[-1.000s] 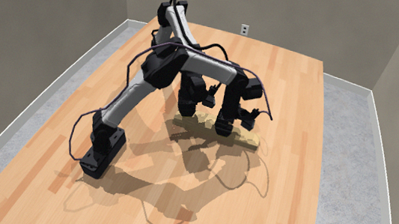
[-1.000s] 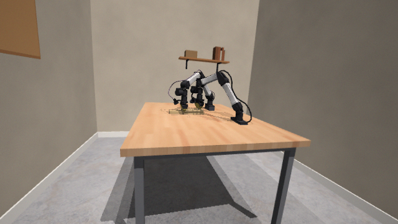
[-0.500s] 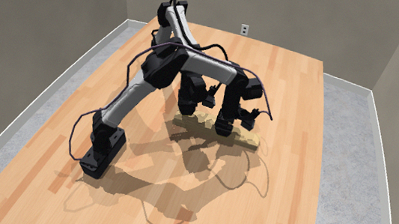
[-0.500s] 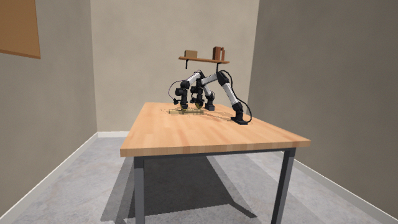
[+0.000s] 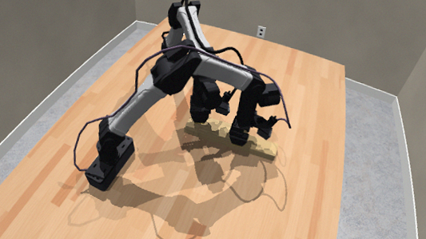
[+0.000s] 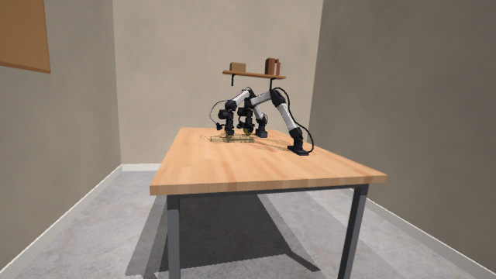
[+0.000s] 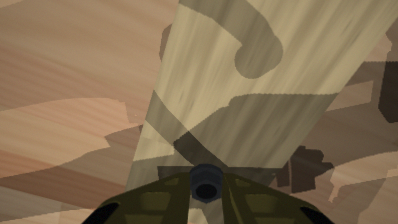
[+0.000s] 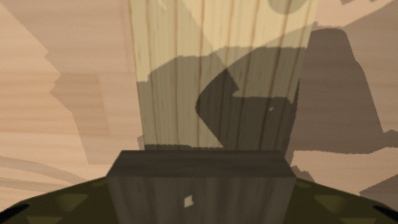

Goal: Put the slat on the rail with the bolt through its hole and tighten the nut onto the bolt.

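The pale wooden rail (image 5: 270,146) (image 6: 215,139) (image 8: 170,40) lies on the table beneath both grippers. A shaded grey-brown block, seemingly the slat (image 8: 150,200), sits on top of it. My right gripper (image 5: 238,143) (image 6: 229,135) (image 8: 200,182) is shut on the slat's sides. My left gripper (image 5: 198,121) (image 6: 247,133) (image 7: 205,181) is shut on the dark hex nut (image 7: 206,172), one finger against each side. The nut's hole faces the camera. The bolt is hidden, so I cannot tell whether thread is engaged or how the nut bears on the slat.
The two grippers stand close together along the rail, with their wrist cameras side by side. The arm bases (image 5: 107,164) (image 6: 261,133) stand back on the table (image 5: 297,226) (image 6: 194,163). Loose cables loop around the arms. A wall shelf (image 6: 253,74) is behind them.
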{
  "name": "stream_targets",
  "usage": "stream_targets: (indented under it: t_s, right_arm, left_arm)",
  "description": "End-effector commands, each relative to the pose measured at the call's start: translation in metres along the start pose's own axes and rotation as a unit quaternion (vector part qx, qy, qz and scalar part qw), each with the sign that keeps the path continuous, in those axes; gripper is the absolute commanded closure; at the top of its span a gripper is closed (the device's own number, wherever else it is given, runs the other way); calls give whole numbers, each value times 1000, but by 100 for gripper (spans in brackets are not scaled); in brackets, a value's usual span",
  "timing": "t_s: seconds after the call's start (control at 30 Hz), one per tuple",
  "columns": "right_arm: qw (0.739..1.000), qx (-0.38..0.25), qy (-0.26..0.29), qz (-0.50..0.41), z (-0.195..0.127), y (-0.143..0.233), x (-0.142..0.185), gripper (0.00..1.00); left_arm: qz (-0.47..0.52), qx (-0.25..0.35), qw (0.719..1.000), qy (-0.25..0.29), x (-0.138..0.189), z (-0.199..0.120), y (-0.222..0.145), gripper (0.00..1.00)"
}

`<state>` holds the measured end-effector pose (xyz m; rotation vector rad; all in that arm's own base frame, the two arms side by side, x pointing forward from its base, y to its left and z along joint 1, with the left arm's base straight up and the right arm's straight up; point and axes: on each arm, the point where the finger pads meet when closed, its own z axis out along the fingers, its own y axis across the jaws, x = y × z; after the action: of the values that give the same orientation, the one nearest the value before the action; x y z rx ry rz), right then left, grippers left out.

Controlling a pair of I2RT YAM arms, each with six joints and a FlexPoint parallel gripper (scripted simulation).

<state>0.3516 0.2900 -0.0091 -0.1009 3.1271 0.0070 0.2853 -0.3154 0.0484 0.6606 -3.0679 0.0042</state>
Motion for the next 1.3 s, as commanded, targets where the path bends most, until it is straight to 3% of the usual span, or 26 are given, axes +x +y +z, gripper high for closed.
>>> stream_targets:
  t_s: [0.0,0.3,0.53,0.77,0.83,1.27]
  right_arm:
    - [1000,-5,-6,2,-5,2,-3,33]
    - [1000,-5,-6,2,-5,2,-3,33]
    - [1000,-5,-6,2,-5,2,-3,33]
    - [1000,-5,-6,2,-5,2,-3,33]
    - [1000,-5,-6,2,-5,2,-3,33]
    - [1000,-5,-6,2,-5,2,-3,33]
  left_arm:
    - [0,7,1000,-3,-1,-5,-2,86]
    - [17,6,1000,-3,-1,-4,-2,86]
    - [152,2,988,-2,-1,-3,-1,86]
    - [288,2,958,-2,-1,-2,-2,86]
    - [288,2,958,-2,-1,-2,-2,86]
    - [523,-2,852,0,-1,0,-2,86]
